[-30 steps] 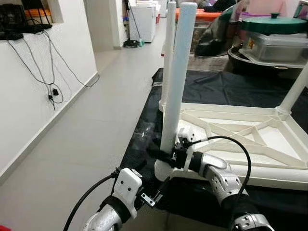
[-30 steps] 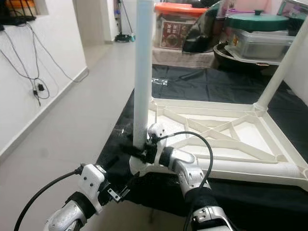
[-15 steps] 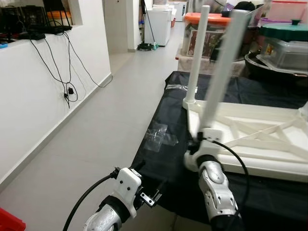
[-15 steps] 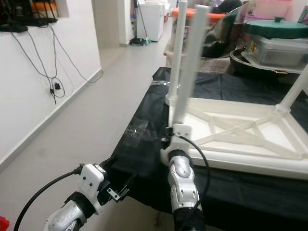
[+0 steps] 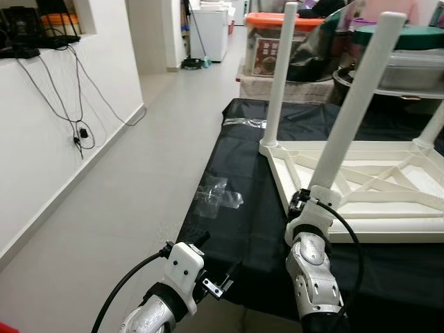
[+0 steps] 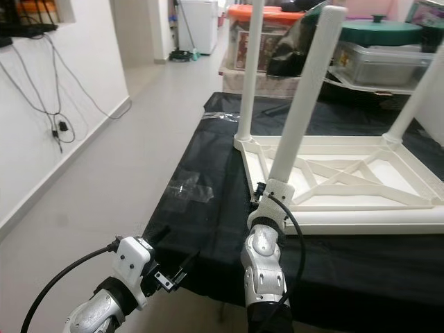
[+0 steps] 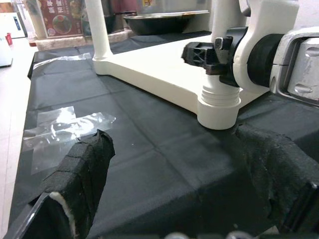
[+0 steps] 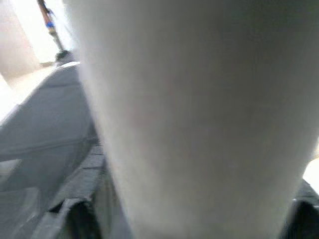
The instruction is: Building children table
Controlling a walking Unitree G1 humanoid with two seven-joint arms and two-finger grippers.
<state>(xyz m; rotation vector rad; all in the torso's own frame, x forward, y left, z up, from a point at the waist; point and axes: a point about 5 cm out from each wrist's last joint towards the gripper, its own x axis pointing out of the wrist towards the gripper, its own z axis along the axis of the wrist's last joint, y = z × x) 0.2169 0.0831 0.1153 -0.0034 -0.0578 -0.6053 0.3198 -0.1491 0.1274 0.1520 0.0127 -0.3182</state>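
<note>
We see the right gripper clamped on the near white leg, which leans at the near-left corner socket of the upturned table frame on black cloth. Left gripper hangs with fingers spread, just off the cloth's edge.

Lit evenly and brightly by soft indoor light in both eye views; sharp throughout, with only faint shadows on the floor. Mild glare on the clear tape stuck to the black cloth. Left wrist view crisp at mid-distance, its near padded fingers soft. Right wrist view badly out of focus, the white leg pressed close as a pale blur, overexposed at the upper corner.
</note>
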